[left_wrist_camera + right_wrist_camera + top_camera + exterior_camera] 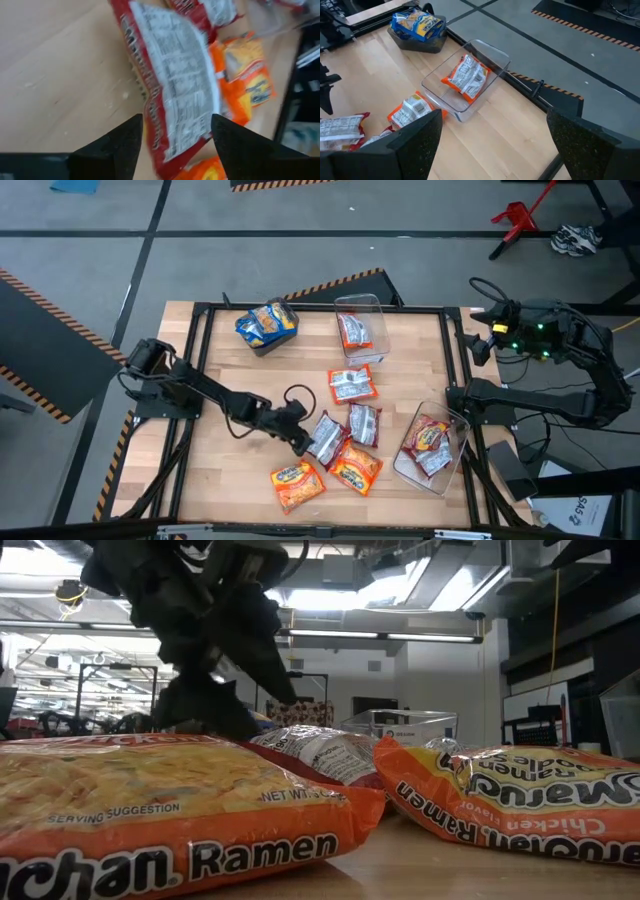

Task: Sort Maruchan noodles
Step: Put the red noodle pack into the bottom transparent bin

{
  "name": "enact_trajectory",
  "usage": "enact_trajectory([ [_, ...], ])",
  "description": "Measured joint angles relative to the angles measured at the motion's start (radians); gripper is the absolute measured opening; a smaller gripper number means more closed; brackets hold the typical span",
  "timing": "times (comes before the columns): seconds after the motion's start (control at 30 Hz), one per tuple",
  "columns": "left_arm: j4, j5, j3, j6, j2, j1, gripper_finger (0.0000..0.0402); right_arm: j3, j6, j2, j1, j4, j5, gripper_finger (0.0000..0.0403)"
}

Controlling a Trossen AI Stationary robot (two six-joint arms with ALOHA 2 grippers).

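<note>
My left gripper [303,442] [177,145] is low over the table's middle and open. Its two fingers stand on either side of one end of a red-and-white Maruchan packet [325,438] [175,85], which lies flat and partly over an orange packet [355,467]. In the low view the left gripper [215,705] shows behind a second orange packet [150,800]. More packets lie loose: orange-and-silver [352,385], red [363,423], orange [298,483]. My right gripper [495,150] [469,326] waits open at the table's right edge. My left gripper comes at the red-and-white packet slanting down from the table's left, a finger [125,145] beside each long edge of the packet's end [172,140]. The packet lies on the table. Whether the fingers touch it, I cannot tell.
A dark tray [262,342] at the far left holds blue-and-yellow packets [417,25]. A clear bin [378,308] [490,55] at the far middle holds one orange packet [467,77]. Another clear bin [405,465] near the right edge holds red packets. Bare wood lies near left.
</note>
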Motion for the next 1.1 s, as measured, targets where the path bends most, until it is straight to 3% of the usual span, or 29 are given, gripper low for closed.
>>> enact_trajectory([
  [0.23, 0.047, 0.008, -0.019, 0.012, 0.024, 0.024, 0.0259, 0.000, 0.000, 0.000, 0.000, 0.000, 0.000, 0.0347],
  [0.77, 0.328, 0.160, -0.016, -0.155, 0.202, 0.035, 0.0259, 0.000, 0.000, 0.000, 0.000, 0.000, 0.015, 0.0347],
  [0.93, 0.348, 0.161, -0.016, -0.192, 0.213, 0.046, 0.0225, 0.000, 0.000, 0.000, 0.000, 0.000, 0.019, 0.0347],
  [1.1, 0.349, 0.154, -0.011, -0.219, 0.215, 0.050, 0.0162, 0.000, 0.000, 0.000, 0.000, -0.001, 0.044, 0.0347],
])
